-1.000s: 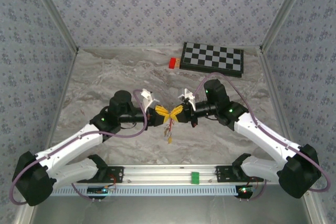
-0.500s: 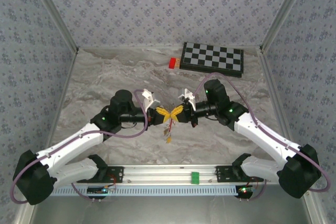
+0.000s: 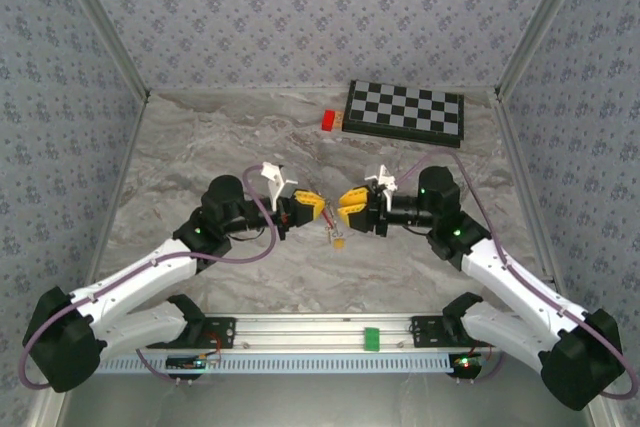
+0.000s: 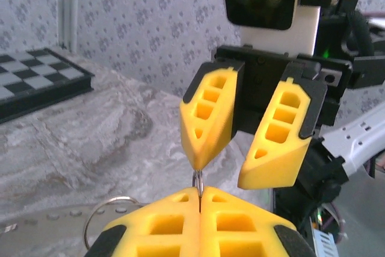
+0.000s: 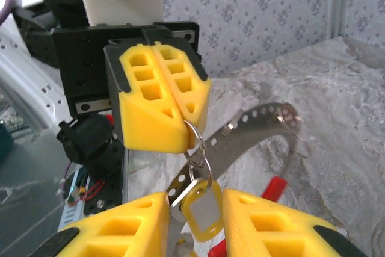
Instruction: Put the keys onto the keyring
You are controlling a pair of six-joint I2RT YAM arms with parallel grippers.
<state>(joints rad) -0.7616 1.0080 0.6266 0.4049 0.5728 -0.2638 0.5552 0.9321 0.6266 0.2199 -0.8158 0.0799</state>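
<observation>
Your left claw is squeezed all the way shut. Its tip pinches a small wire ring up in the air above the tabletop. Right under that tip hangs a key with a yellow plastic head, joined to the little ring by more little loops. Your right claw faces the left claw from very near, with its jaws partly apart. The yellow head hangs in the gap between them, and I think nothing is squeezed there. The keyring looks like a thin grey metal band with a row of holes. It curves away from just under the left claw's tip, and its red part sits lower down, past the key. I cannot tell if the band is joined to the little ring or only passes behind it. These things are tiny and light, so they will likely swing and spin at the smallest bump. The wire and band are hard, smooth metal, so they could slip out of the yellow pads. The band looks springy and may bend away if you push it. I think the best place to hold the key is its flat yellow head, squeezed on the two wide sides.
</observation>
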